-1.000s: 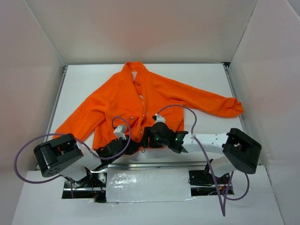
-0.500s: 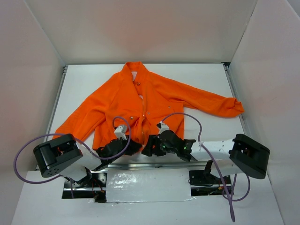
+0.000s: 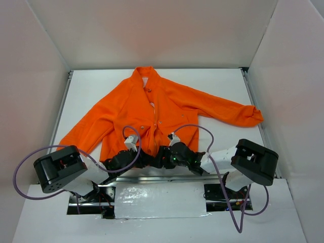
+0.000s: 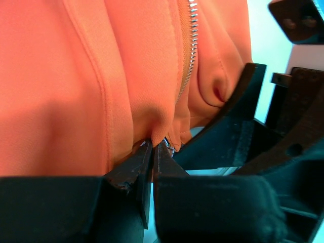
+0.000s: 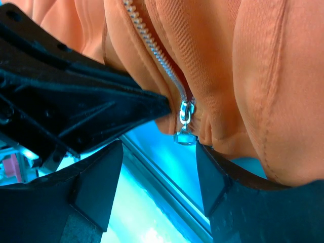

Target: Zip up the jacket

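A bright orange long-sleeved fleece jacket point(image 3: 152, 109) is spread flat on a white table point(image 3: 217, 83). Its stand collar is turned away from the arm bases and its hem is laid at the near edge. The hem fabric right beside the pale metal zipper point(image 4: 189, 50) is pinched between the almost closed fingers of the left gripper point(image 4: 152, 148). The right gripper point(image 5: 159, 149) is held just beside the left one, with its jaws parted and nothing clamped. The small silver slider point(image 5: 185, 112), with its pull tab hanging below, is seen between those jaws at the zipper's lower end. The front is seen parted below the collar.
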